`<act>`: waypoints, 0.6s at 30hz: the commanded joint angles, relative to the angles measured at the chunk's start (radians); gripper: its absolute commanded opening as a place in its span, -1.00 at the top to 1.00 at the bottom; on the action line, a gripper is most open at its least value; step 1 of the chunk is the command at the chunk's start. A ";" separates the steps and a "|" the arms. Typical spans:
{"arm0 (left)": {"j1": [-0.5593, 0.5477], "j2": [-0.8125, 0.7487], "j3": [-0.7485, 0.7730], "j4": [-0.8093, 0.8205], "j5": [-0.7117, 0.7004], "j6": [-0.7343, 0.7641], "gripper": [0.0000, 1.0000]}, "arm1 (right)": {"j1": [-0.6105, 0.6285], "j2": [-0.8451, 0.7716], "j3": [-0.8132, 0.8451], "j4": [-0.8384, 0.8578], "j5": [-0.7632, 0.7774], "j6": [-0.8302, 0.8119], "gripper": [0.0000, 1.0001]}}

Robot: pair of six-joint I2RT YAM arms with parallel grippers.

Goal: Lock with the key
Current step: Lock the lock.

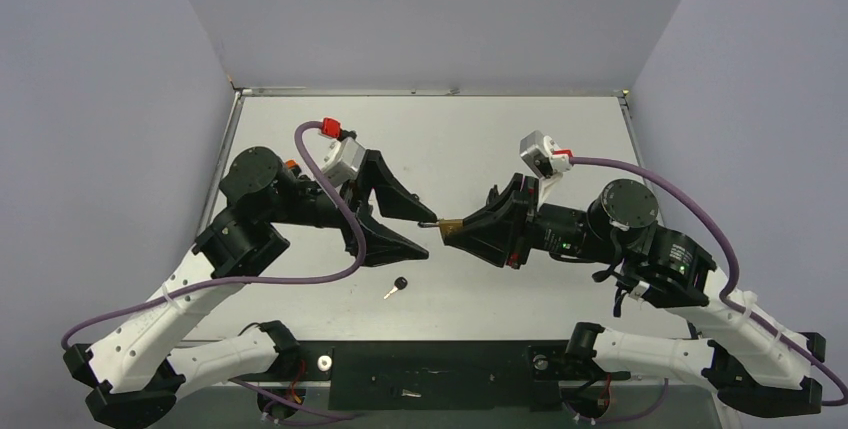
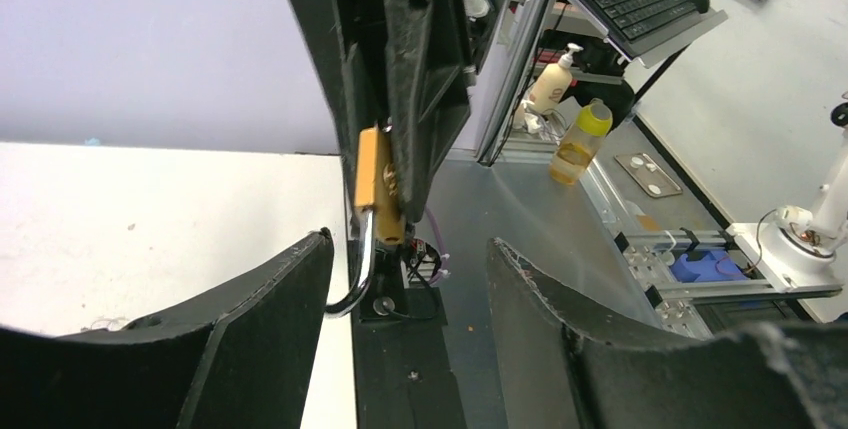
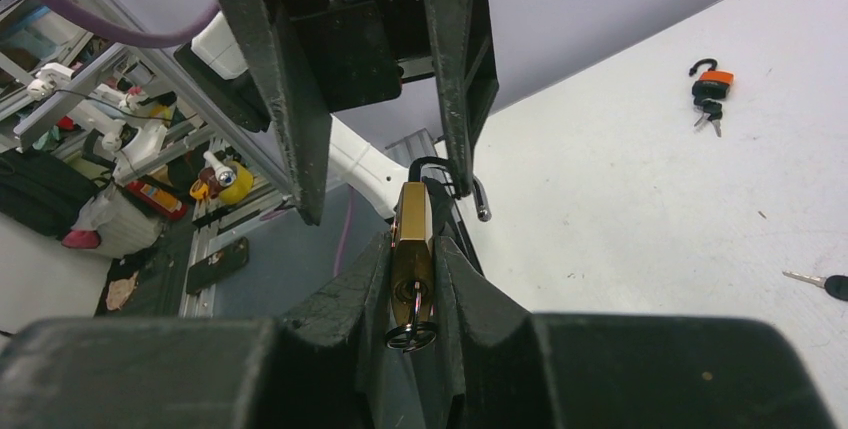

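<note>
padlock (image 3: 411, 214): flanks covered by the right tool (image 3: 412, 241) clamping it; from above only a brass sliver shows.
shackle (image 3: 432, 164): partly behind a finger of the left tool (image 3: 387, 207).
inserted key (image 3: 411, 327): ring visible, blade buried in the lock body.
loose key (image 3: 832, 286): cut off by the right edge of the right wrist view; teeth unreadable from above.
orange padlock (image 3: 711, 79): far and small; key count unclear.

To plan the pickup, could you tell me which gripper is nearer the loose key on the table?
Left. The left gripper hangs open just beyond the key; the right gripper, shut on the padlock, is farther right.
</note>
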 commanded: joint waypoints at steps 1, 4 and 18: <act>-0.007 -0.003 0.016 -0.071 -0.062 0.067 -0.10 | 0.002 -0.021 0.057 0.068 -0.010 -0.010 1.00; -0.008 0.010 0.026 -0.086 -0.057 0.079 -0.10 | 0.002 -0.020 0.061 0.067 -0.007 -0.007 1.00; -0.031 -0.029 0.010 -0.034 -0.098 0.041 0.31 | 0.002 -0.011 0.061 0.056 0.048 -0.017 1.00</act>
